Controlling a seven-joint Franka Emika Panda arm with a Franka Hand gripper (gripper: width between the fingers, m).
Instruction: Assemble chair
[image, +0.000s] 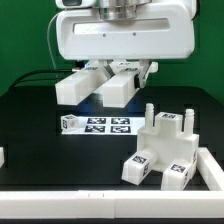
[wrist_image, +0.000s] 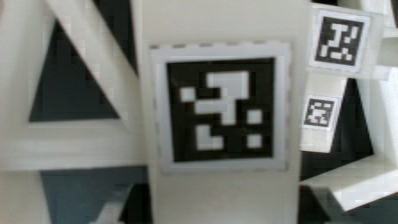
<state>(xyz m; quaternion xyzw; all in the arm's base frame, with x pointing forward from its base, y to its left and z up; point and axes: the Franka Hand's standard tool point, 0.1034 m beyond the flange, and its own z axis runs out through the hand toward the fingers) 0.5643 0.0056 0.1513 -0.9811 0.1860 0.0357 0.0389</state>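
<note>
over the table (image: 40, 150) near the marker board (image: 95, 124), the half-closed jaws clamp a tagged chair piece (wrist_image: 217, 110).

White tagged chair part (image: 80, 88) aloft

Seen from the front and slightly above, the exterior view looks across the black table (image: 35, 135) at the arm (image: 120, 35), whose white body fills the top of the frame. The marker board (image: 98, 124) lies mid-frame, and chair parts (image: 165, 145) sit nearest the lens at the exterior view's right. The wrist view is pressed very close to a tagged part (wrist_image: 217, 110), soft in focus and spanning the frame. Whether both views share that part cannot be told.
</note>
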